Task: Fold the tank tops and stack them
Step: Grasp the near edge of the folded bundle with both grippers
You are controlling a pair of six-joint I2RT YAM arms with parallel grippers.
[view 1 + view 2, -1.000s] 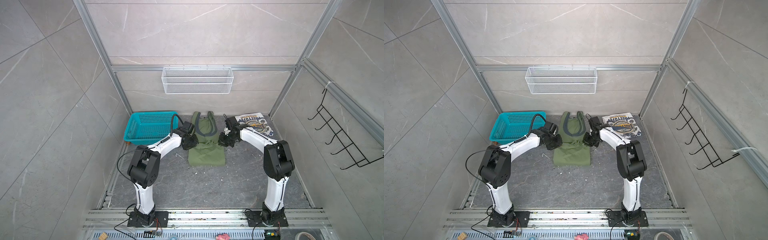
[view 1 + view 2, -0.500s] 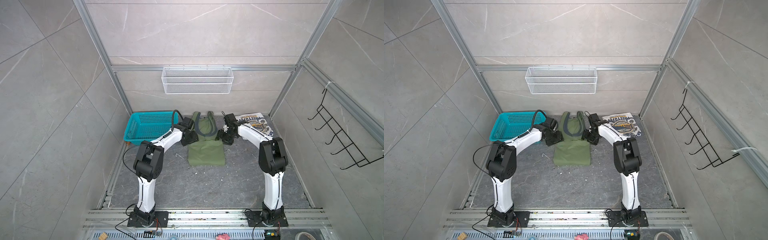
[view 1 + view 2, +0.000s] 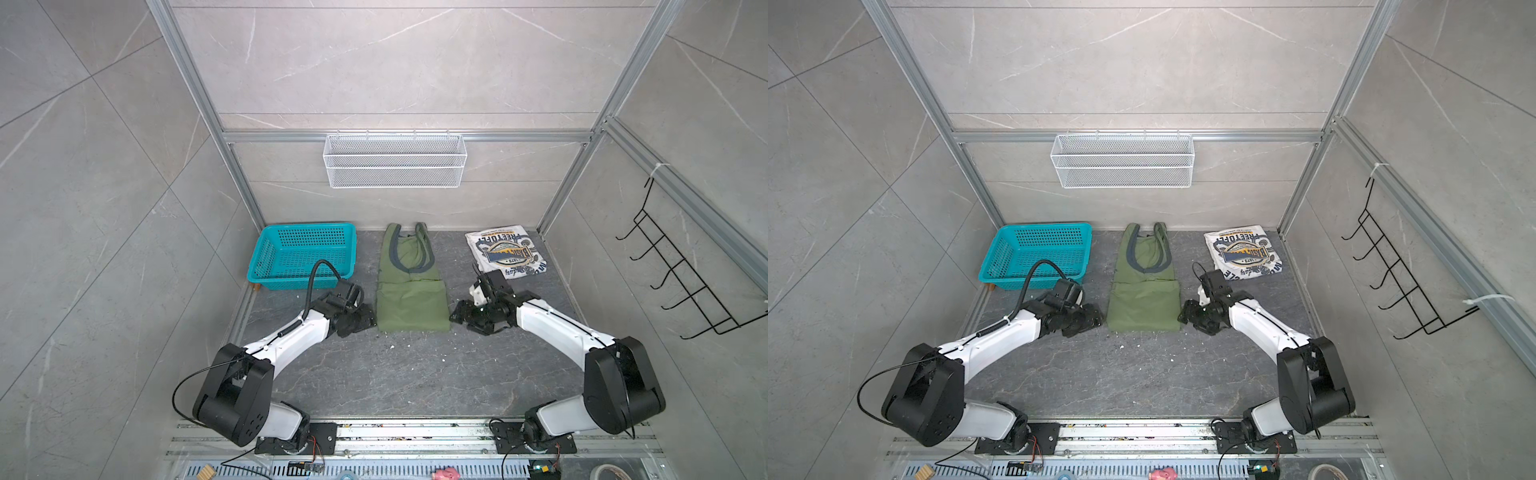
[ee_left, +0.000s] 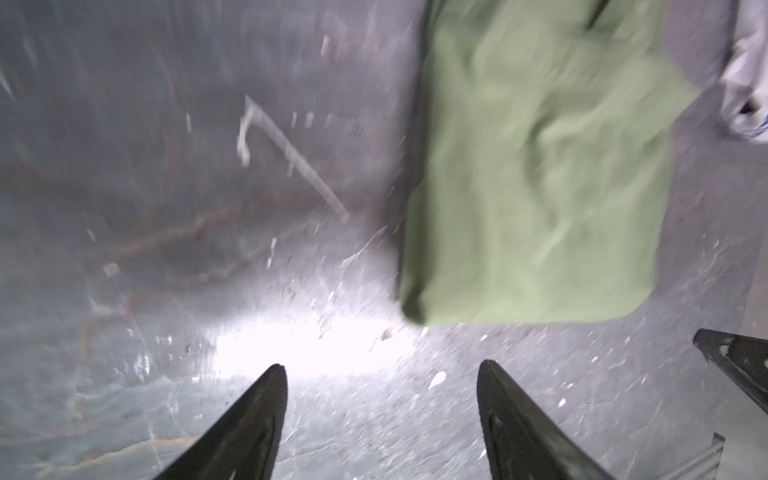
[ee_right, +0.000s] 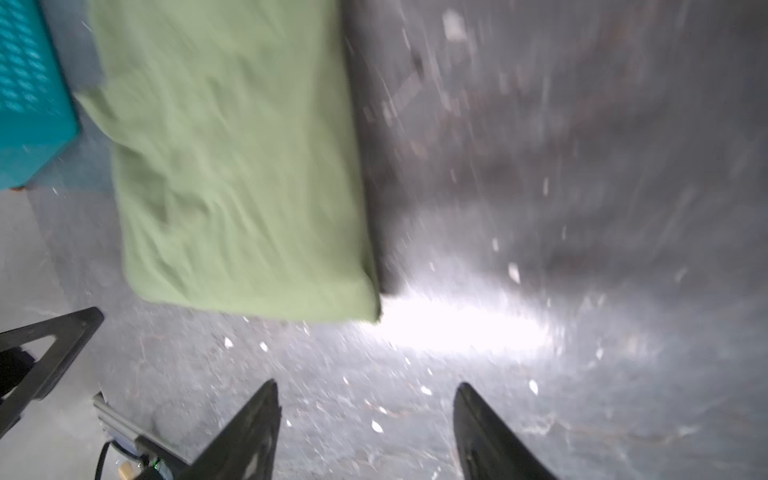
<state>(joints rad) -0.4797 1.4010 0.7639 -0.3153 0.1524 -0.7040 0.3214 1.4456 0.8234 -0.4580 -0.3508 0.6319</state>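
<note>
The green top was plain olive with dark grey neck trim. The white top bore a navy-and-yellow print. The basket was teal, the tabletop dark grey, veined and white-flecked. The left claw and right claw were black.

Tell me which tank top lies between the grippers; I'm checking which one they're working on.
The green top, flanked by the left gripper and right gripper. The white top lies folded, print up, in the far right corner.
</note>
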